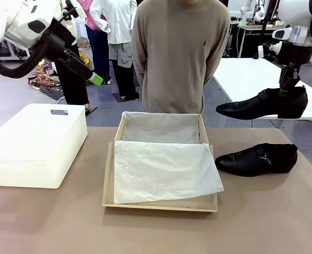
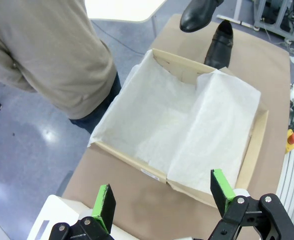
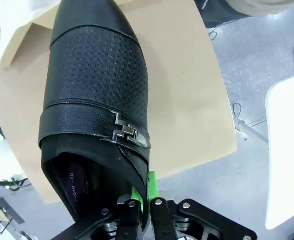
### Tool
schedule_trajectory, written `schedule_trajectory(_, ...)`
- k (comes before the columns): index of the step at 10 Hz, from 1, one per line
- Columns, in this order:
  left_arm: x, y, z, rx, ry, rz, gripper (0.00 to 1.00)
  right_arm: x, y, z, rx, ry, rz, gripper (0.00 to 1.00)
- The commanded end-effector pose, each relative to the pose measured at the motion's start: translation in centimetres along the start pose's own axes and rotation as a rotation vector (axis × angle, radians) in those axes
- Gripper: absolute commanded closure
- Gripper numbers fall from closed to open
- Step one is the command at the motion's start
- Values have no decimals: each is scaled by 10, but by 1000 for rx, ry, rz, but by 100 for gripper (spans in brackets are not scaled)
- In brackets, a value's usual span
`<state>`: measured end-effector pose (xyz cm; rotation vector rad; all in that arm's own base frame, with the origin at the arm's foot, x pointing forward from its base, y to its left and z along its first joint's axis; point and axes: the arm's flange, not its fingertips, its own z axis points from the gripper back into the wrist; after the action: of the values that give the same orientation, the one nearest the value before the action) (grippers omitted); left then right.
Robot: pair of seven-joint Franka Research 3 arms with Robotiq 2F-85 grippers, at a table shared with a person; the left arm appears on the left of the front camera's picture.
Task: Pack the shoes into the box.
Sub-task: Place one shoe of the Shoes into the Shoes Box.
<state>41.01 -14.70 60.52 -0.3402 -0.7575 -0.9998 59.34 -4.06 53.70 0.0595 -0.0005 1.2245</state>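
white plastic bin (image 1: 36, 145) on left of brown table (image 1: 156, 233), person (image 1: 179, 58) w/ tan sweater at far side.

Held shoe (image 3: 94, 90): small pale print on the purple insole (image 3: 73, 179), lying sideways, appears to read "010"; the rest is too small to tell.

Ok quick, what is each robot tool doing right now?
Left tool: open, holding nothing.
Right tool: shut on one black shoe, up in the air.
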Motion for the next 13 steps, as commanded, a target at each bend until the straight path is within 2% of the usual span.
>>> schedule_trajectory(1,-1,2,1,-17,-19,-12,0,-2,-1,0,1,-5,0,100)
schedule_trajectory(7,-1,2,1,-17,-19,-12,0,5,1,-2,7,-13,-33,100)
schedule_trajectory(9,-1,2,1,-17,-19,-12,0,30,9,15,47,-34,-77,100)
schedule_trajectory(13,-1,2,1,-17,-19,-12,0,100,28,50,91,23,-95,100)
